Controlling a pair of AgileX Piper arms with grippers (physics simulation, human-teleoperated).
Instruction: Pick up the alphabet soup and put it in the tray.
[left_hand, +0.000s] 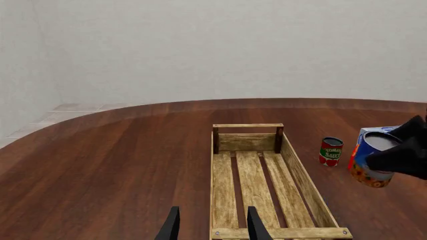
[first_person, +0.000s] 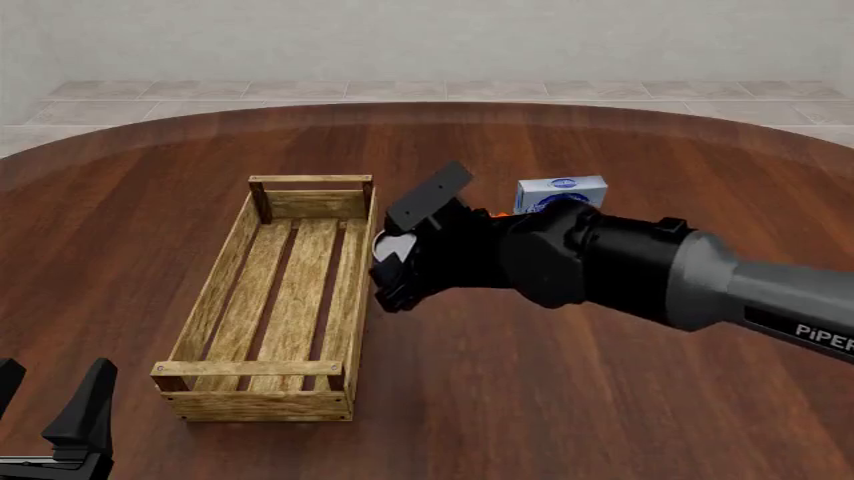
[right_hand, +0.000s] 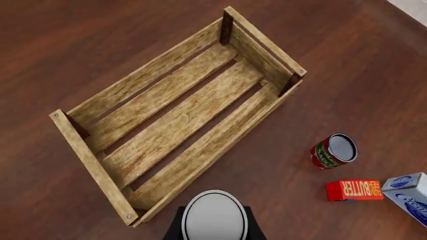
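My right gripper (first_person: 395, 268) is shut on the alphabet soup (left_hand: 372, 161), a blue and orange can with a pale top (right_hand: 215, 215). It holds the can tilted above the table, just outside the right wall of the tray (first_person: 360, 290). The tray (left_hand: 313, 200) is a long crate of light wooden slats (right_hand: 87, 155) with nothing in it. In the front view the arm hides most of the can (first_person: 388, 247). My left gripper (first_person: 51, 392) stands open near the table's front left, its fingers (left_hand: 172, 225) empty, short of the tray's near end.
A red-and-green can with a grey top (right_hand: 333, 150) stands right of the tray's far end. Beside it lie a red butter box (right_hand: 353, 189) and a blue-and-white carton (first_person: 561, 192). The right arm (first_person: 641, 270) stretches over the table's right half.
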